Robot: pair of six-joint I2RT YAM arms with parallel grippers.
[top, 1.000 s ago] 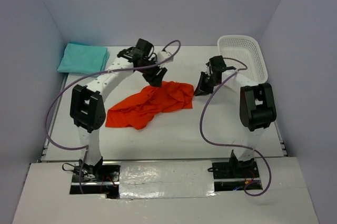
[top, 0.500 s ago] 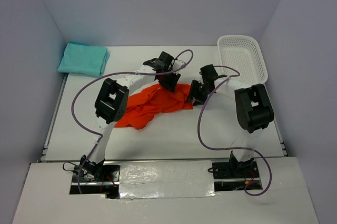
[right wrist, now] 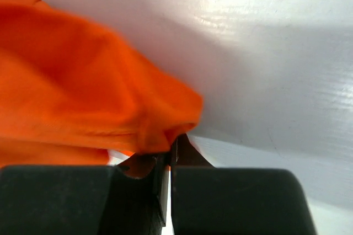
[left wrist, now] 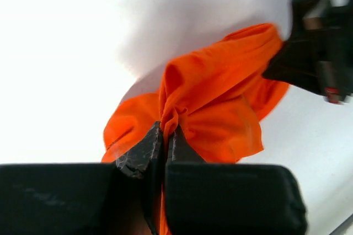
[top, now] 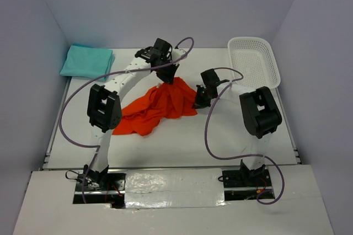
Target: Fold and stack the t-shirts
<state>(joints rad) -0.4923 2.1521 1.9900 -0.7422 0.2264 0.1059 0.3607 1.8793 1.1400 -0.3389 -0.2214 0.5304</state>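
Observation:
An orange t-shirt (top: pixel 157 105) lies crumpled in the middle of the white table. My left gripper (top: pixel 168 76) is shut on a bunched fold at its far edge and lifts that edge into a peak; the left wrist view shows the cloth (left wrist: pixel 215 108) pinched between the fingers. My right gripper (top: pixel 199 101) is shut on the shirt's right edge, low near the table; the right wrist view shows the orange cloth (right wrist: pixel 83 97) caught at the fingertips. A folded teal t-shirt (top: pixel 87 61) lies at the far left corner.
A white plastic basket (top: pixel 253 61) stands at the far right. Purple cables loop from both arms over the table. Grey walls close in on the left, back and right.
Both grippers closed onto the orange shirt. The left one then moved back toward the far side, lifting the cloth into a peak; the right one slid left and nearer with the shirt's edge.

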